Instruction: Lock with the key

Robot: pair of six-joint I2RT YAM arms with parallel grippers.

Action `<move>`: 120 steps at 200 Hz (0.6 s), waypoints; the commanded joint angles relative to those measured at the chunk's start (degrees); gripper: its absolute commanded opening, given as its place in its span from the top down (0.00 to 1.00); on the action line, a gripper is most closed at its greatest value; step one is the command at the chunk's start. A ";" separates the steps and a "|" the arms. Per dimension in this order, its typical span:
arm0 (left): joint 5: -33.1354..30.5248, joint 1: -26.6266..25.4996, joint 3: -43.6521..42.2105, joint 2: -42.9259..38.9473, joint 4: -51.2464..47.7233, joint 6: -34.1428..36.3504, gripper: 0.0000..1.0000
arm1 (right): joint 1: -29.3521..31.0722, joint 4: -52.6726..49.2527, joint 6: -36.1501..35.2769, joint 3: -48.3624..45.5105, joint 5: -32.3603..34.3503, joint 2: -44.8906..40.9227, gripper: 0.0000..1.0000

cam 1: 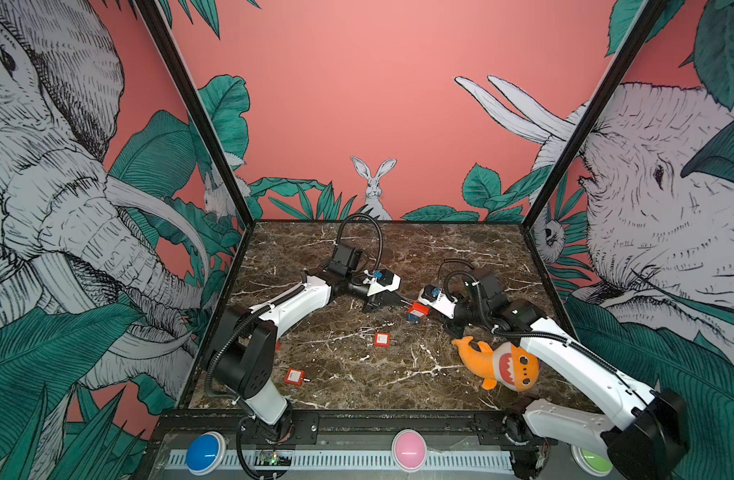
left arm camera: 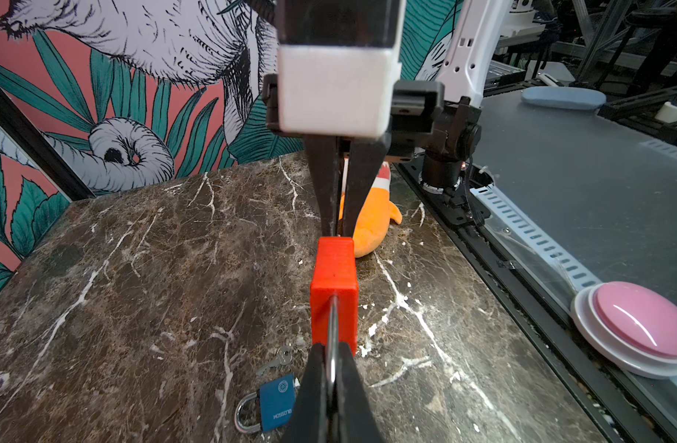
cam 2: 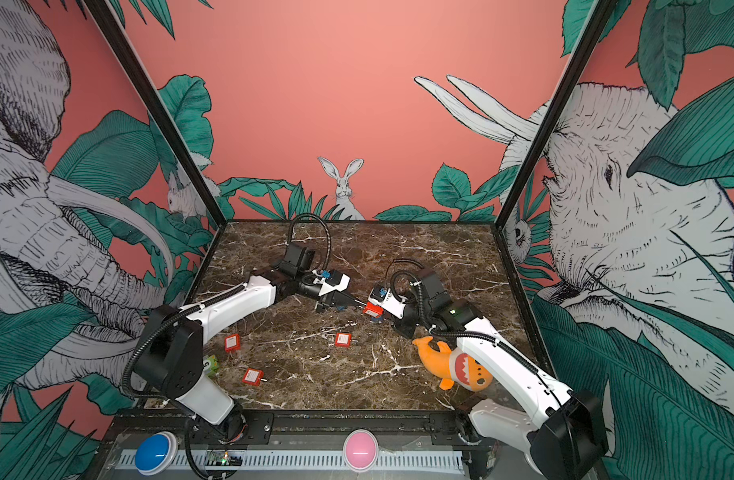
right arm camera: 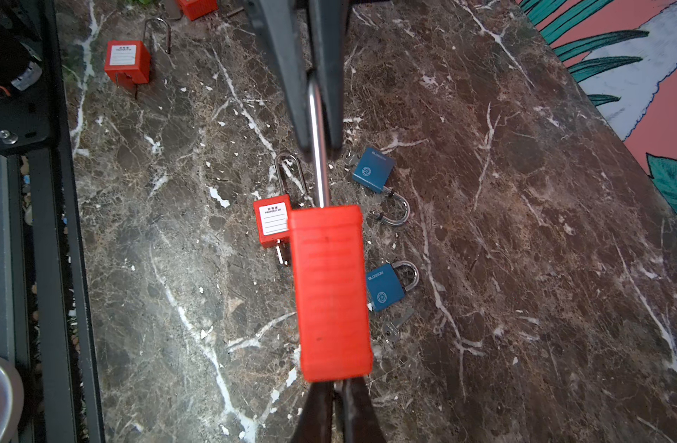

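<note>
A red padlock (right arm camera: 331, 291) hangs above the marble table (right arm camera: 520, 230), held between both grippers; in both top views it is mid-table (cam 1: 417, 309) (cam 2: 371, 308). My left gripper (left arm camera: 332, 368) is shut on its steel shackle (right arm camera: 318, 153). At the opposite end my right gripper (right arm camera: 338, 387) is shut against the padlock's base. There only a thin pale sliver of the key shows between the pads; the rest is hidden. In the left wrist view the right fingers (left arm camera: 361, 184) meet the far end of the red body (left arm camera: 335, 291).
On the table below lie a red padlock (right arm camera: 271, 222) with an open shackle, two blue padlocks (right arm camera: 372, 170) (right arm camera: 384, 287) and a loose key (right arm camera: 396, 326). More red padlocks (cam 1: 381, 339) (cam 1: 293, 376) lie nearer the front. An orange shark plush (cam 1: 498, 363) lies by the right arm.
</note>
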 commanded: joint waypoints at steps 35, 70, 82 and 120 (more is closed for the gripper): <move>1.36 -0.31 -1.18 -3.14 0.90 0.46 1.00 | -0.07 1.01 -1.28 -0.43 -1.58 -1.26 1.00; 0.28 -0.12 -1.18 -3.21 -0.04 0.53 1.00 | 0.01 0.85 -1.44 -2.30 -1.39 -2.50 1.00; 0.29 -0.04 -1.28 -3.10 -0.12 0.46 1.00 | -0.06 1.19 -1.46 -3.29 -1.24 -2.95 1.00; 0.30 0.39 -0.03 -2.49 -1.53 0.56 1.00 | -0.06 1.20 -1.79 -5.52 0.48 -4.34 1.00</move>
